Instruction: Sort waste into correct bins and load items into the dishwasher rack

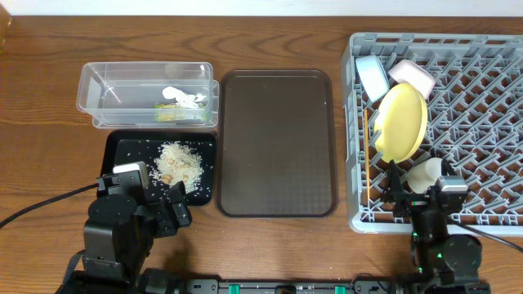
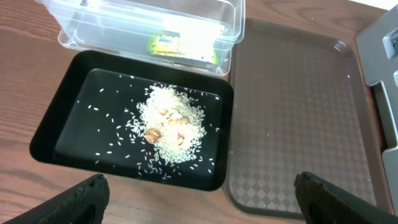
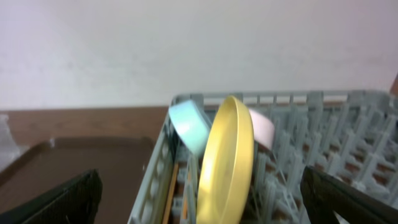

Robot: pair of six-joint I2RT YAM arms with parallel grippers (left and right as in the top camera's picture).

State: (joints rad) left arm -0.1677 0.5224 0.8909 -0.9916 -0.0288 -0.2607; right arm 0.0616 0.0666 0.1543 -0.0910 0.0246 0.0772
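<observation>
The grey dishwasher rack (image 1: 482,122) at the right holds the yellow plate (image 1: 402,121) on edge, the light blue bowl (image 1: 373,75), the white bowl (image 1: 411,75) and the pale cup (image 1: 424,174). In the right wrist view the plate (image 3: 227,162), blue bowl (image 3: 189,127) and wooden chopsticks (image 3: 170,194) show in the rack (image 3: 323,149). The clear tub (image 1: 147,94) holds the yellow-green wrapper (image 1: 180,113) and white paper scrap (image 1: 184,97). The black tray (image 1: 122,159) holds rice scraps (image 1: 180,163). My left gripper (image 2: 199,199) is open above the front part of the black tray (image 2: 62,130). My right gripper (image 3: 202,199) is open at the rack's front edge.
A large brown serving tray (image 1: 278,143) lies between the bins and the rack; it shows in the left wrist view (image 2: 298,112). The tub's front edge (image 2: 149,37) overlaps the black tray's back. A white wall stands behind the table.
</observation>
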